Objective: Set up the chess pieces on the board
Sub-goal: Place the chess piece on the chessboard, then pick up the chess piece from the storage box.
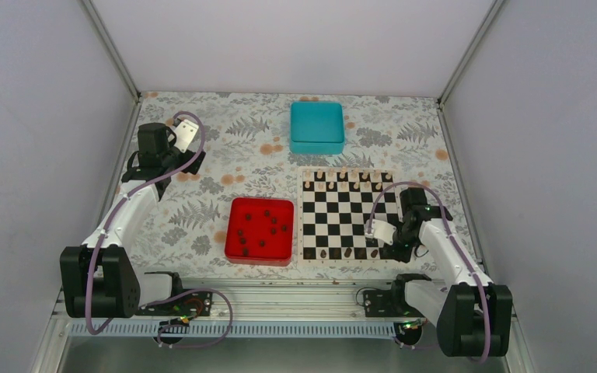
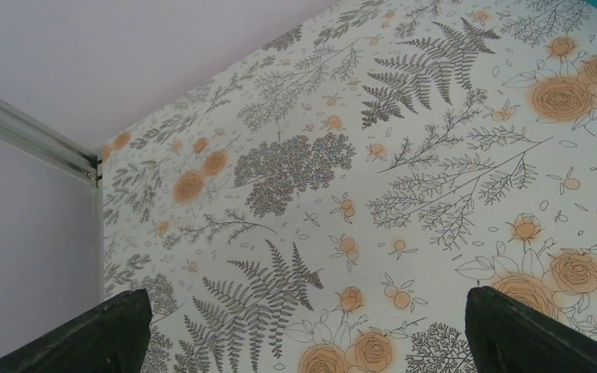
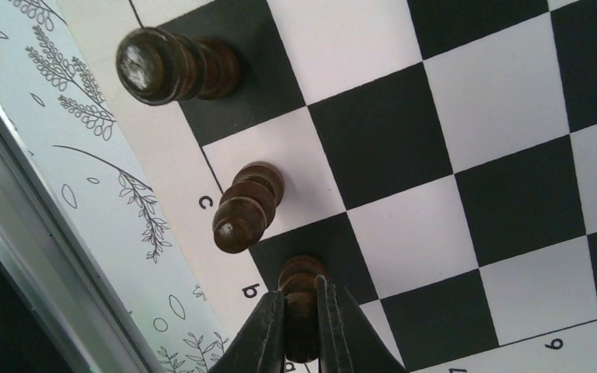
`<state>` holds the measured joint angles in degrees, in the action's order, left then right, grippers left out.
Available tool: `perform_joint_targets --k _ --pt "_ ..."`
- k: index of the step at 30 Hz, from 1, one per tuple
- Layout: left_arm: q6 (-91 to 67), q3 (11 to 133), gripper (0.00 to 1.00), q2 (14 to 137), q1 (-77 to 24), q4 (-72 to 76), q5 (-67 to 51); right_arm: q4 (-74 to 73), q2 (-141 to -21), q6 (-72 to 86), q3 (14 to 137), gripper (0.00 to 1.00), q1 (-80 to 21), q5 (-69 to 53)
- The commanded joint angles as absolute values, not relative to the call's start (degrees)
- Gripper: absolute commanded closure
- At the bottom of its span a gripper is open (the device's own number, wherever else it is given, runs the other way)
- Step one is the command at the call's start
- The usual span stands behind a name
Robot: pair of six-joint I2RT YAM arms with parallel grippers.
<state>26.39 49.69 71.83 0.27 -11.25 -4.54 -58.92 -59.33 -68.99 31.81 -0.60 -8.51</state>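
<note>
Floral bench (image 1: 202, 159), pale booth walls (image 1: 280, 39); right claw (image 3: 301, 301) pinching upright chess piece (image 3: 301, 273) at board (image 3: 466, 116) near edge; left claw (image 2: 303, 326) spread.

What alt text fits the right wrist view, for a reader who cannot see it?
The right gripper, shut on a dark chess piece, holds it on a black square at the board's lettered edge. Two more dark pieces stand along that edge beyond it.

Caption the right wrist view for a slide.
Right hand shut on a dark chess piece beside two others on the board.
</note>
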Motion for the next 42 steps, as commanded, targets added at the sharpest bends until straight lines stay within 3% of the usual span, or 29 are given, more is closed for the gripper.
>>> perform_joint_targets --k 1,8,11,14,19,26,33,42 --pt "26.46 49.87 0.00 71.98 0.70 -10.45 -4.83 -57.71 -60.05 -69.67 30.66 0.95 0.07 -7.42" --pt "26.54 50.05 0.00 72.16 0.71 -10.46 -5.00 -56.69 -60.75 -69.23 30.25 0.92 0.24 -7.15" --pt "26.51 50.09 0.00 72.16 0.65 -10.52 -4.93 -56.32 -60.36 -68.32 31.46 0.75 0.43 -6.58" --pt "26.54 50.01 0.00 71.99 0.70 -10.50 -4.92 -57.87 -59.27 -68.28 34.15 0.66 0.64 -6.61" --pt "26.46 50.05 0.00 71.49 0.70 -10.44 -5.17 -63.65 -59.47 -69.39 43.27 0.56 0.63 -10.30" --pt "26.37 50.19 0.00 71.32 0.70 -10.59 -5.54 -68.65 -69.13 -68.74 62.36 0.47 -0.94 -17.49" --pt "26.41 50.36 0.00 71.28 0.70 -10.78 -5.55 -62.29 -78.59 -55.23 73.14 0.43 -21.37 -13.72" --pt "26.72 49.91 0.00 71.51 0.70 -10.44 -5.20 -55.59 -94.66 -43.56 84.10 0.44 -49.17 -7.51"
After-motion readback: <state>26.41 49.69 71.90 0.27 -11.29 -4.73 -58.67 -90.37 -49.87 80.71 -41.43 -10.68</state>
